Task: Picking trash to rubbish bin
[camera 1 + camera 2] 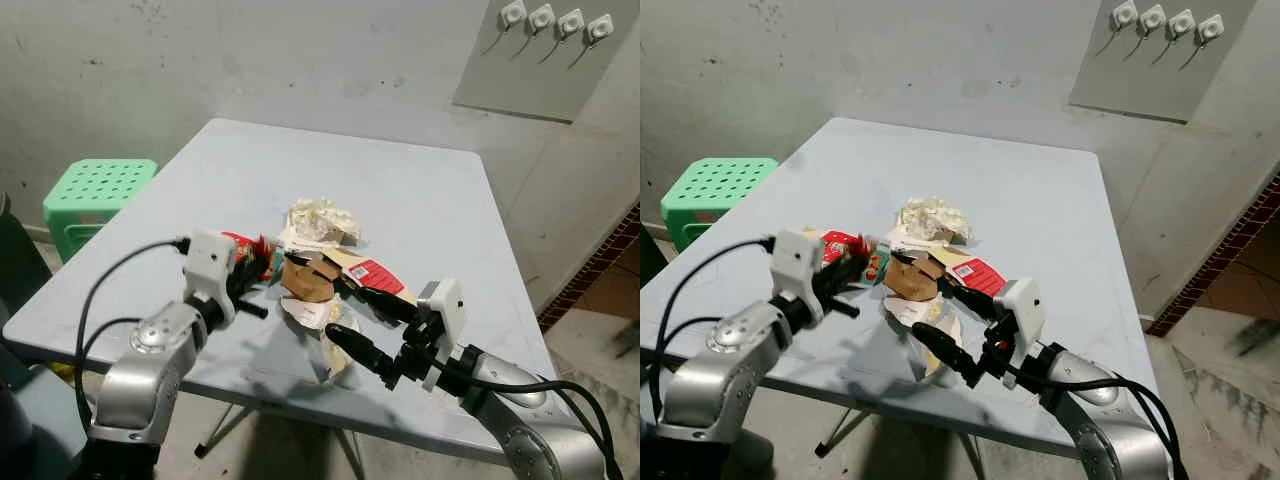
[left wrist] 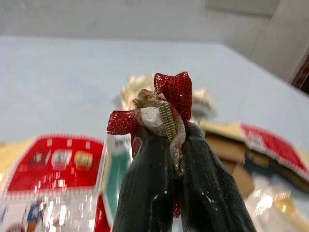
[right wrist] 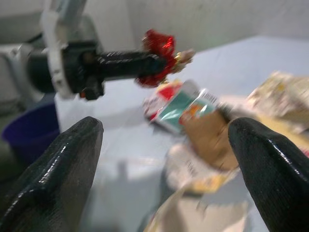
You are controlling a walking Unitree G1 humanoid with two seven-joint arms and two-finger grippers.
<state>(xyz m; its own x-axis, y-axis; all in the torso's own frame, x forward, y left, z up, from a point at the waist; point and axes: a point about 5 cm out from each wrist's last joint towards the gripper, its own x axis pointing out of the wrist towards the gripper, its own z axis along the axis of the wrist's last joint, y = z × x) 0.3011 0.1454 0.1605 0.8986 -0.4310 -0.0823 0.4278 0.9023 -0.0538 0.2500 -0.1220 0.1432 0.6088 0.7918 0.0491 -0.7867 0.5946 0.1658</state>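
Observation:
My left gripper [image 2: 169, 133] is shut on a small red glittery ribbon scrap [image 2: 170, 94], held just above the table's near left side beside the trash pile. The pile holds a crumpled white paper wad [image 1: 318, 218], a torn brown cardboard piece [image 1: 308, 278], a red-labelled packet [image 1: 375, 272] and a red and green wrapper [image 3: 178, 104]. My right gripper [image 1: 335, 310] is open over the pile's near edge, with a pale wrapper [image 1: 338, 352] below its fingers and nothing between them.
The grey table [image 1: 400, 190] stands against a stained wall. A green perforated stool [image 1: 95, 188] is off the table's left side. A dark blue bin [image 3: 24, 135] sits low behind my left arm. A panel with hooks [image 1: 555, 25] hangs at the upper right.

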